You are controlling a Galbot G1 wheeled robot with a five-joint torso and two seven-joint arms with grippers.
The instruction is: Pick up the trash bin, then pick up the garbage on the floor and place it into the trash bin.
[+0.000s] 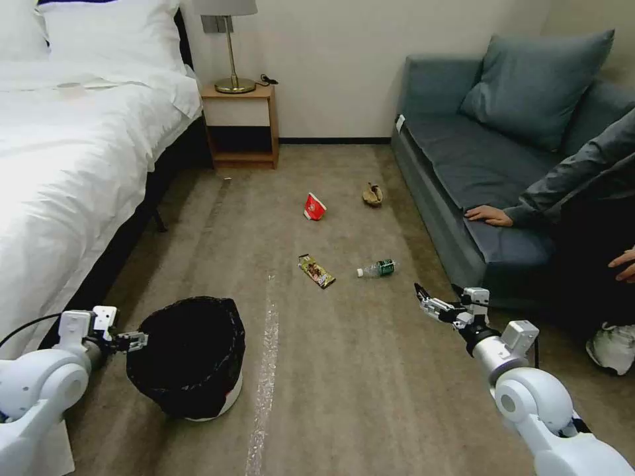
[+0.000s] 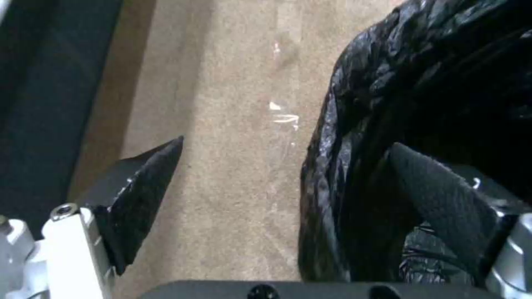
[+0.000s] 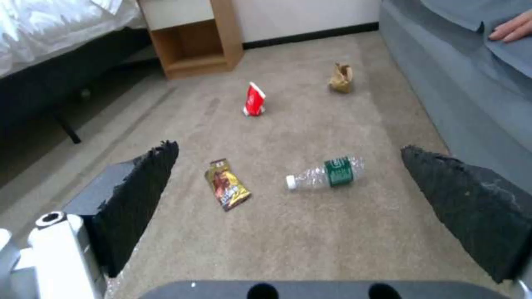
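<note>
Carpet [image 1: 344, 370]: left pincer [image 2: 288, 187] astride trash bin [image 1: 188, 357] rim, spread.

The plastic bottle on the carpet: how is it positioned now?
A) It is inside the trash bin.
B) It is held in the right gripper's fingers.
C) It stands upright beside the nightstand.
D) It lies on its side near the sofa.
D: the bottle lies on its side on the carpet, close to the sofa, untouched, apart from the open right gripper.

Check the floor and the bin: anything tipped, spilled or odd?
The trash bin stands upright by the bed, the left gripper straddling its rim, open. On the carpet a bottle and wrapper lie flat; carton and paper wad sit farther off. Nothing spilled.
</note>
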